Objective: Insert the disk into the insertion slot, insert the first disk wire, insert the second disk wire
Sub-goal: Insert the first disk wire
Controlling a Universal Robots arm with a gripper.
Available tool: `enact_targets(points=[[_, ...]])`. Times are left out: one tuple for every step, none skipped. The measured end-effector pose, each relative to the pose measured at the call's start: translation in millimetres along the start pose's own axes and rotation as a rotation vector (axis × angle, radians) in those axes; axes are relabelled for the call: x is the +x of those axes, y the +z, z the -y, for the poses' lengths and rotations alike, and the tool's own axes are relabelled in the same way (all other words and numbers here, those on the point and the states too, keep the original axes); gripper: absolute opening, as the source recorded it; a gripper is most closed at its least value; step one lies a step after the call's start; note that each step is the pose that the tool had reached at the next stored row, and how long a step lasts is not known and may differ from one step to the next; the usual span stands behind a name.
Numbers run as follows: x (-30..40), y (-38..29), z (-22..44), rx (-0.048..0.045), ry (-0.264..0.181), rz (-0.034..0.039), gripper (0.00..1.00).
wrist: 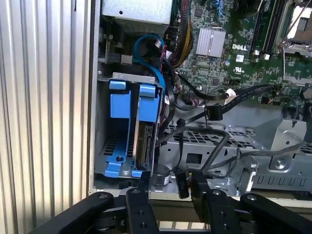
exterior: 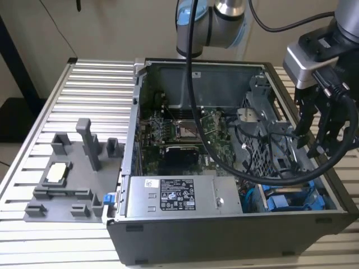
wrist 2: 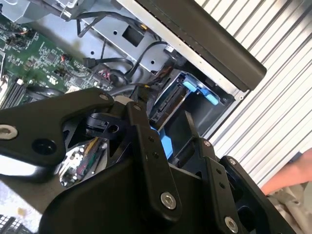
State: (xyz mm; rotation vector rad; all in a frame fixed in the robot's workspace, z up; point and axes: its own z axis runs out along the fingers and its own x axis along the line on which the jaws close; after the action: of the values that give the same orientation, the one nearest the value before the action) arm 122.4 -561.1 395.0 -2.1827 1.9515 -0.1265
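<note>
- Hovering over the open computer case [exterior: 224,238], the pincer [exterior: 314,143] hangs above the case's corner on the exterior view's right.
- Its two black fingers [wrist: 143,187] stand apart in both wrist views, gripping nothing.
- The disk [wrist: 145,146] stands on edge in its blue carrier [wrist: 119,100], seated in the drive bay at that corner, just beside the grey power-supply box [exterior: 174,196].
- In the second wrist view the disk [wrist 2: 170,105] and the carrier show through the gap of the pincer [wrist 2: 165,124].
- A black wire connector [wrist: 213,113] lies loose on the metal cage [wrist: 253,146], apart from the disk.
- A blue cable [wrist: 146,44] loops above the bay, near the motherboard [wrist: 229,53].
- The case sits on a slatted metal counter [exterior: 90,89], with a grey fixture [exterior: 61,190] toward the exterior view's left.
</note>
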Motion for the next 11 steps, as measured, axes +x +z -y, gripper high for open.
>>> enact_targets(points=[[0.0,0.2,-0.1,0.0003,0.000,0.0000,0.47],[-0.1,0.5,-0.2,0.0006,0.000,-0.0001,0.47],[-0.2,0.8,-0.3,0.0008,0.000,-0.0002,0.47],[-0.3,1.0,-0.5,0.0009,0.000,-0.0004,0.47],[-0.4,1.3,-0.8,0.0010,0.000,-0.0003,0.45],[-0.4,1.3,-0.8,0.0010,0.000,-0.0003,0.45],[-0.4,1.3,-0.8,0.0010,0.000,-0.0004,0.45],[-0.4,1.3,-0.8,0.0010,0.000,-0.0005,0.37],[-0.4,1.4,-0.8,0.0010,0.000,-0.0004,0.37],[-0.4,1.4,-0.8,0.0010,0.000,-0.0003,0.37],[-0.4,1.4,-0.8,0.0010,0.000,-0.0003,0.37]])
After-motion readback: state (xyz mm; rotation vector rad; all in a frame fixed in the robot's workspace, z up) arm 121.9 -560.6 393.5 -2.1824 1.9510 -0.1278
